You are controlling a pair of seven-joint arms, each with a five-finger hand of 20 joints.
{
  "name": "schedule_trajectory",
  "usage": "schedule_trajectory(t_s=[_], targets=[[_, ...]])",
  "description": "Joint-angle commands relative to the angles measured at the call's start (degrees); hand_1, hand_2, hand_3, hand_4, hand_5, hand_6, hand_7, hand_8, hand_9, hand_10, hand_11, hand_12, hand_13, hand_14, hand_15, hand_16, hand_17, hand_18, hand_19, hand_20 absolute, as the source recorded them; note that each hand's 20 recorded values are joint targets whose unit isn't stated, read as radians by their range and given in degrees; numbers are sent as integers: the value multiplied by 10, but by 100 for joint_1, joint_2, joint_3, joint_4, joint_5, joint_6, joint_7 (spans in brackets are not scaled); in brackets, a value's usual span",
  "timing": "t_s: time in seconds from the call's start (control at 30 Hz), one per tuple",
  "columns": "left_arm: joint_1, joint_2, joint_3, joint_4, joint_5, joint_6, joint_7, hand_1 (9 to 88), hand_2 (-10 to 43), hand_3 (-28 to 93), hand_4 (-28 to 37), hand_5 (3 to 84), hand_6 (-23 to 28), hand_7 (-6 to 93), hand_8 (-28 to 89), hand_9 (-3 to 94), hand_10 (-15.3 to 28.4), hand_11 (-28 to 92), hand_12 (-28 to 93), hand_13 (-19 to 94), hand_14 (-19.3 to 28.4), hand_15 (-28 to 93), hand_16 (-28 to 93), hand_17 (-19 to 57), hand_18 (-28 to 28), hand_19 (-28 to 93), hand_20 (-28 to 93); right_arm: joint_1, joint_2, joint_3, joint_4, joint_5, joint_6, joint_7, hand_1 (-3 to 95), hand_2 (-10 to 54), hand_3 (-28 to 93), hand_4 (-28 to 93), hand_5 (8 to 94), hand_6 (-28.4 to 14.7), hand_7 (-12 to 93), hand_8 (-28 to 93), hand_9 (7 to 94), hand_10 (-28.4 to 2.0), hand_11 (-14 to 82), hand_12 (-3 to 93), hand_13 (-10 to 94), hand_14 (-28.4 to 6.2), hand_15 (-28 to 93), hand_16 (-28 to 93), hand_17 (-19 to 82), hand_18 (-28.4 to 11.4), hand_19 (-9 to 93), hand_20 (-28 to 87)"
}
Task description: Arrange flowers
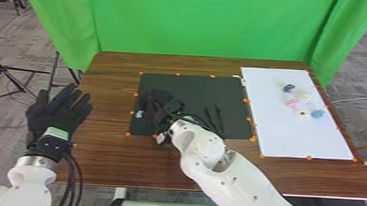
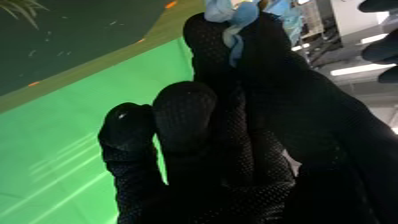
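Note:
My right hand (image 1: pixel 159 101) is over the left part of the black mat (image 1: pixel 229 88), with a small light-blue thing (image 1: pixel 139 114) at its edge. In the right wrist view the right hand (image 2: pixel 266 85) pinches a light-blue flower (image 2: pixel 238 22) between its thumb and fingertips; the glove covers part of it. Several small flowers in dark blue, pink (image 1: pixel 292 102), white and light blue (image 1: pixel 317 113) lie on the white board (image 1: pixel 281 135). My left hand (image 1: pixel 59 109) is open at the table's left edge, away from the flowers.
The brown table (image 1: pixel 106 157) surrounds the mat, and orange markers line the mat and board. A green curtain (image 1: pixel 197 24) hangs behind. Spiky leaves (image 2: pixel 19 9) show in the right wrist view, along with the left hand's dark fingers (image 2: pixel 384 47).

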Motion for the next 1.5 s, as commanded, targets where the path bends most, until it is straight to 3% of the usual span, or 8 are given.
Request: schedule_trajectory(t_s=[0.03, 0.13, 0.23, 0.4, 0.77, 1.1, 1.37, 1.5], targets=[[179, -47, -40, -61, 16, -61, -5, 295, 64, 717, -283, 378, 72, 187, -100, 311, 145, 208, 111, 224, 139, 348, -89, -22, 92, 276, 66, -5, -32, -101, -33, -254, 19, 345, 590, -95, 710, -283, 659, -1, 423, 36, 812, -80, 122, 431, 668, -83, 644, 496, 375, -217, 888, 460], [150, -53, -37, -36, 25, -51, -37, 295, 64, 718, -283, 378, 72, 187, -100, 310, 145, 208, 112, 224, 139, 348, -89, -21, 92, 275, 66, 4, -41, -136, -22, -200, 71, 473, 589, -95, 708, -283, 649, -3, 420, 35, 802, -81, 121, 428, 665, -82, 643, 498, 373, -216, 886, 460], [151, -60, -26, -63, 10, 137, -58, 296, 66, 716, -283, 378, 72, 188, -100, 310, 145, 209, 113, 225, 139, 350, -88, -22, 92, 275, 66, 28, -60, -165, -33, -195, 58, 508, 586, -95, 709, -283, 635, -7, 417, 26, 788, -84, 116, 418, 662, -82, 642, 500, 372, -217, 886, 459], [242, -65, -50, -96, -31, 67, -16, 296, 67, 718, -283, 379, 73, 191, -100, 310, 145, 211, 113, 225, 140, 353, -89, -22, 93, 278, 67, -27, -57, -149, -54, -228, 11, 465, 574, -95, 714, -283, 604, -19, 352, -10, 747, -96, 95, 379, 638, -84, 638, 500, 360, -217, 873, 455], [281, -66, -100, -92, -52, 66, 20, 297, 67, 720, -283, 379, 72, 193, -101, 310, 145, 215, 113, 226, 140, 357, -92, -22, 92, 280, 65, -99, -58, -65, -141, -120, -216, 543, 535, -95, 752, -283, 566, -17, 285, -159, 650, -128, 207, 194, 624, -85, 616, 484, 350, -219, 862, 449], [305, -62, -97, -105, -61, 54, 68, 299, 64, 720, -283, 377, 72, 195, -101, 310, 145, 217, 112, 225, 140, 357, -92, -22, 92, 280, 65, -163, -26, 27, -208, -84, -276, 548, 503, -95, 757, -283, 540, -26, 248, -149, 618, -134, 168, 167, 627, -79, 578, 440, 345, -222, 851, 441], [459, -225, -203, -177, -14, -24, 74, 299, 64, 719, -283, 378, 72, 195, -102, 309, 144, 217, 111, 225, 140, 356, -92, -22, 92, 279, 65, -616, 414, 886, -1109, 84, -362, 764, 454, -95, 795, -283, 512, -37, 233, -139, 567, -151, 163, 167, 594, -107, 608, 382, 341, -227, 854, 438], [627, -249, -343, -247, -16, -57, 183, 299, 64, 720, -283, 378, 72, 195, -102, 309, 144, 217, 112, 225, 140, 356, -92, -22, 92, 279, 65, -893, 1045, 1583, -1559, 258, -313, 1141, 432, -95, 806, -283, 491, -46, 220, -135, 540, -158, 157, 168, 574, -121, 633, 321, 332, -231, 855, 436]])
